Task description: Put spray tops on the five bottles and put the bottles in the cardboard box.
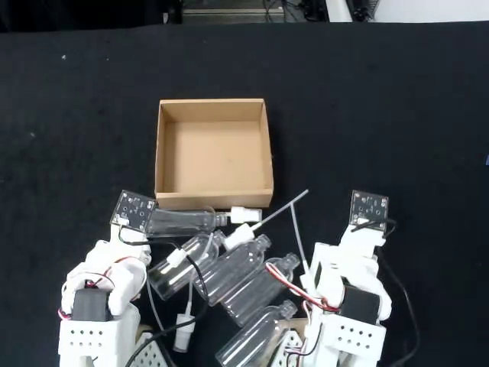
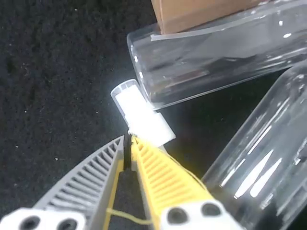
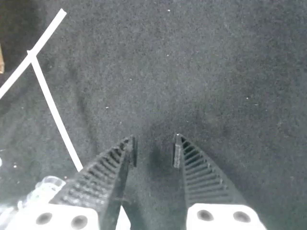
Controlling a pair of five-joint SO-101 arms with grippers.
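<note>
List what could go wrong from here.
1. The left gripper is shut, with its tips at a spray top beside a lying bottle; a nudge may roll either away.
2. The bottles lie packed together, so grasping one may knock its neighbours.
3. Two long tubes cross near the open right gripper and may snag or bend.

Table cloth [image 1: 382, 115]: black, flecked with pale lint.
Cardboard box [image 1: 214, 200], centre of the high view — plain tan-brown, unprinted.
Bottles [image 1: 233, 269], lower centre: clear, with white glints.
Spray tops [image 1: 246, 215]: white.
Left gripper [image 2: 128, 143] — one finger grey, one yellow, both ribbed.
Right gripper [image 3: 154, 149]: black, ribbed.
Arm housings [image 1: 359, 252]: white.
</note>
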